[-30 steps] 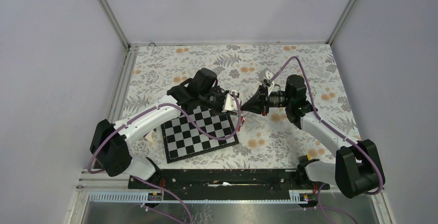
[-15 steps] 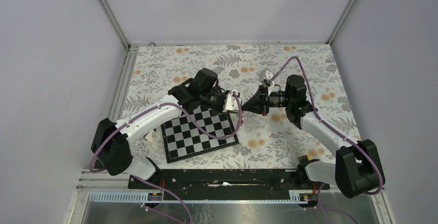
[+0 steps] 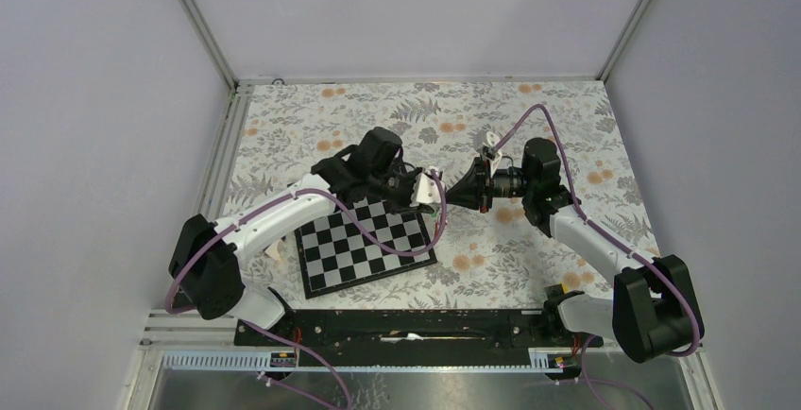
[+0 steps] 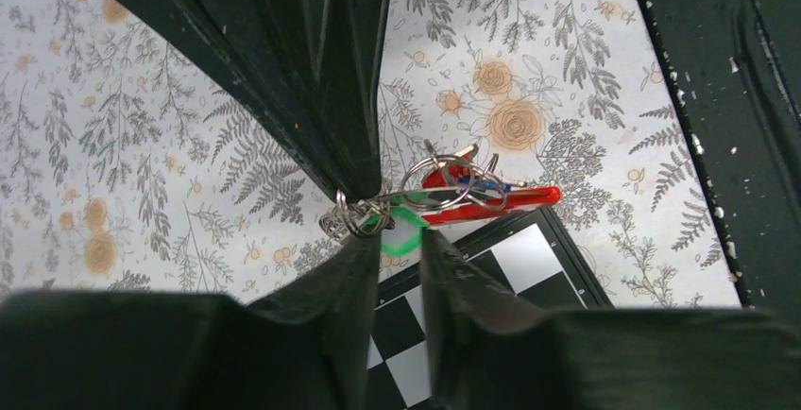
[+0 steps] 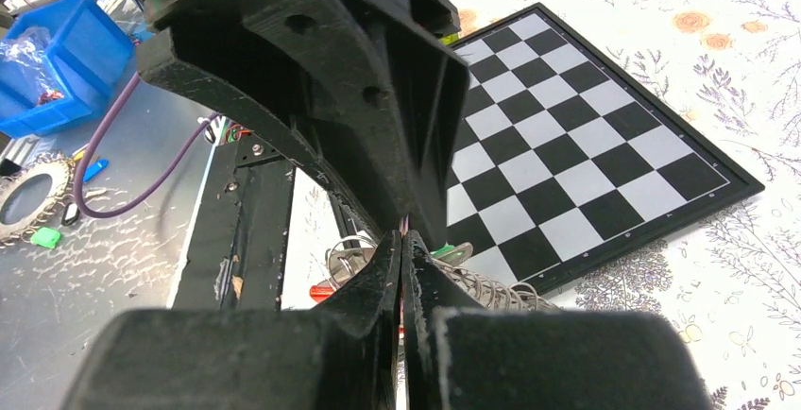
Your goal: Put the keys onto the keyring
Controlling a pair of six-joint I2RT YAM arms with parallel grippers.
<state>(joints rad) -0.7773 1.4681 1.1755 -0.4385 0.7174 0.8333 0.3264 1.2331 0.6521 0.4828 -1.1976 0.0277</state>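
My two grippers meet tip to tip above the far right corner of the chessboard. My left gripper shows in its wrist view, slightly open, with a green key head between the fingertips. My right gripper comes in from the right; in its wrist view the fingers are pressed together on a thin red strip. The red keyring hangs between them with metal rings and more keys bunched on it. The keyring's red end also shows in the right wrist view.
The black-and-white chessboard lies on the flowered tablecloth below the grippers. A black rail runs along the near edge. Grey walls close in the left, back and right. A blue bin sits beyond the rail.
My left gripper has opened slightly. The right arm has hardly moved.
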